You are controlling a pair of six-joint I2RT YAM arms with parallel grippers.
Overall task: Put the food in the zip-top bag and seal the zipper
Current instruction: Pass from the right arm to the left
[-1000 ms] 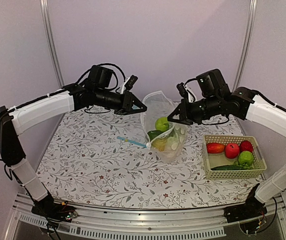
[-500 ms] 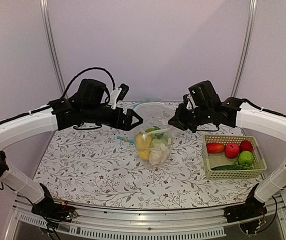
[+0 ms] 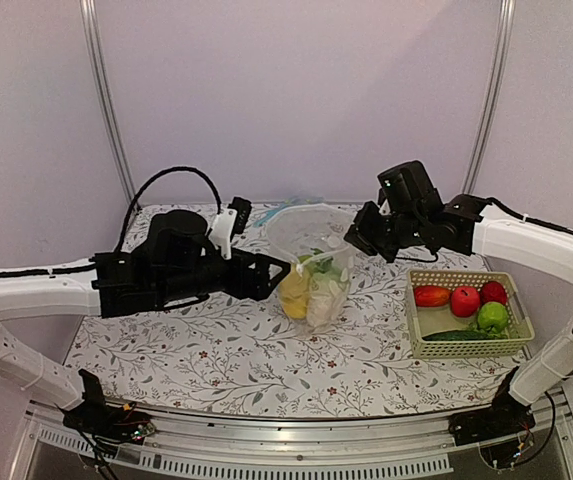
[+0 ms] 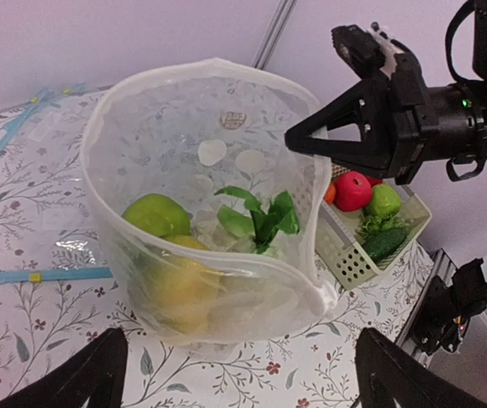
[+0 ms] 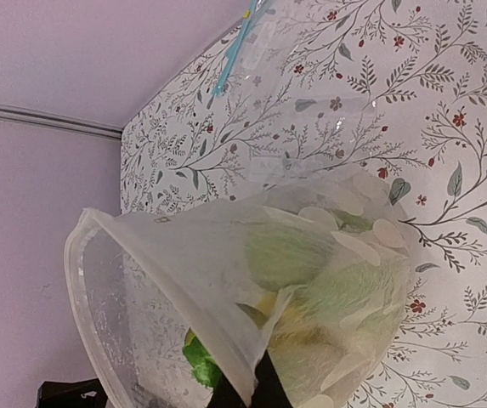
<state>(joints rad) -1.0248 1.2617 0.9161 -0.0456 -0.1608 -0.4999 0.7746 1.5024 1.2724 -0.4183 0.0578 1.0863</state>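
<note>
The zip-top bag (image 4: 226, 161), clear with white dots, stands on the flowered table with its mouth held wide in a ring. Its zipper (image 4: 218, 66) runs pale round that rim, unsealed. Inside lies the food: a green fruit (image 4: 158, 214), a yellow lemon (image 4: 179, 289) and green radish leaves (image 4: 260, 217) over white pieces. My left gripper (image 4: 239, 382) is open just short of the bag's near side, touching nothing. My right gripper (image 5: 256, 391) is shut on the rim's right edge, as the top view shows for the right gripper (image 3: 359, 238) and bag (image 3: 311, 280).
A cream basket (image 3: 511, 345) at the right holds red fruits (image 3: 464, 300), a green one and a dark cucumber (image 3: 456, 336). A loose blue strip (image 4: 52, 274) lies left of the bag. Another clear bag with a blue strip (image 4: 22, 123) lies at the back.
My left gripper opened, let go of the bag's rim and drew back toward the near left. The bag came down from hanging onto the table, its mouth now rounder.
</note>
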